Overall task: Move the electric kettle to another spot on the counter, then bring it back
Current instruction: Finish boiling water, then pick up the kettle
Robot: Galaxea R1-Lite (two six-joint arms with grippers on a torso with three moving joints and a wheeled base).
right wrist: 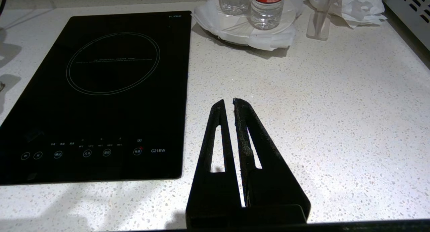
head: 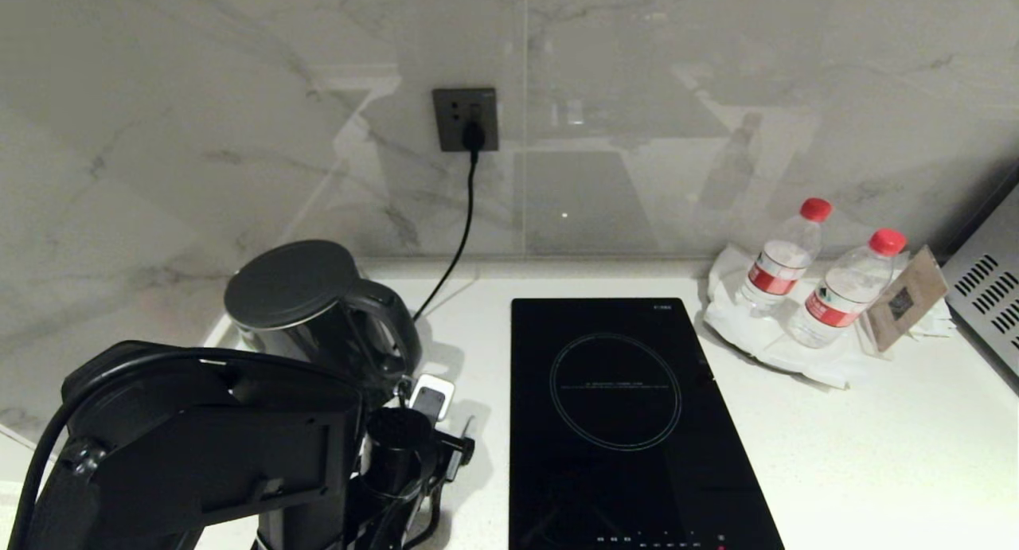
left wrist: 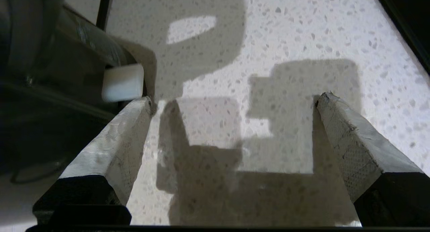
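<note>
Your left gripper (left wrist: 231, 101) is standing with its jaws wide apart and nothing between them, pointing mostly forward over the counter (left wrist: 285, 34) just beside the electric kettle (head: 306, 303), whose handle is facing the induction hob (head: 629, 423). I am judging you are reaching for that handle: bring one finger through the loop and the other outside it, close only when the handle is sitting between the pads, then lift straight up.

Your right gripper (right wrist: 231, 102) is resting with its fingers together over the counter, right of the hob.

The left arm is covering the kettle's lower body and what it stands on. In the wrist view only a dark edge is showing, so the gap to the handle is hard to judge.
</note>
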